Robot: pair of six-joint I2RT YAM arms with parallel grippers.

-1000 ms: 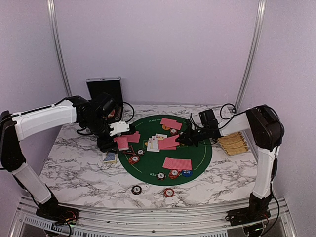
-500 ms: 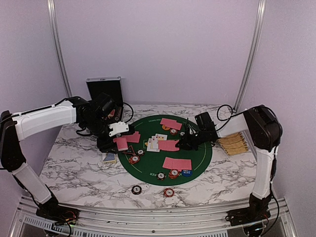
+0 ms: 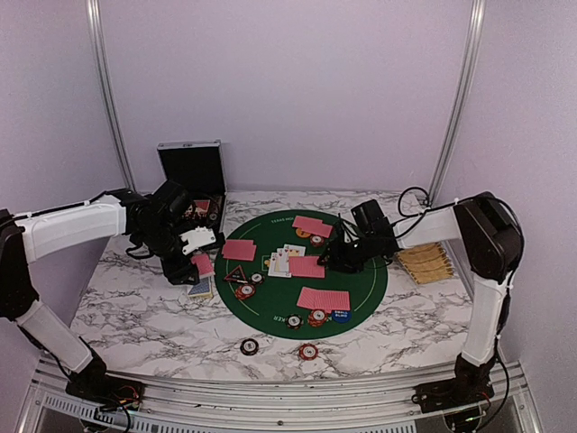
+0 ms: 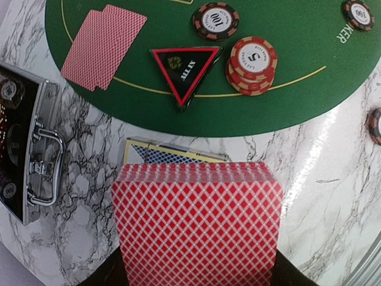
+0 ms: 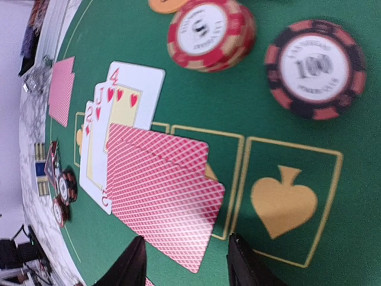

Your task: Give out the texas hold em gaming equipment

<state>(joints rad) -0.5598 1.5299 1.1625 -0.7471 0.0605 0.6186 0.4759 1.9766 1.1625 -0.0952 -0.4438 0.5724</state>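
My left gripper (image 3: 200,263) is shut on a deck of red-backed playing cards (image 4: 196,220), which hides its fingers. It hovers over the marble just left of the green mat (image 3: 361,289). Two face-down cards (image 4: 102,45) lie on the mat's left, by a triangular marker (image 4: 184,65) and red and black chips (image 4: 252,58). My right gripper (image 5: 187,262) is open, its fingers (image 5: 134,262) just above a face-down pair (image 5: 161,190) lying on the mat and overlapping the face-up cards (image 5: 128,101). More face-down pairs lie at the mat's far side (image 3: 311,225) and near side (image 3: 323,299).
The open black case (image 3: 192,171) stands at the back left, its latch edge (image 4: 36,155) near my left gripper. A blue card box (image 4: 172,155) lies under the deck. Woven straw pieces (image 3: 427,262) sit at the right. Two chips (image 3: 249,346) lie on the marble in front.
The right gripper set its pair of cards beside the face-up cards and opened. The left gripper pulled back to the left with the deck, leaving two cards on the mat.
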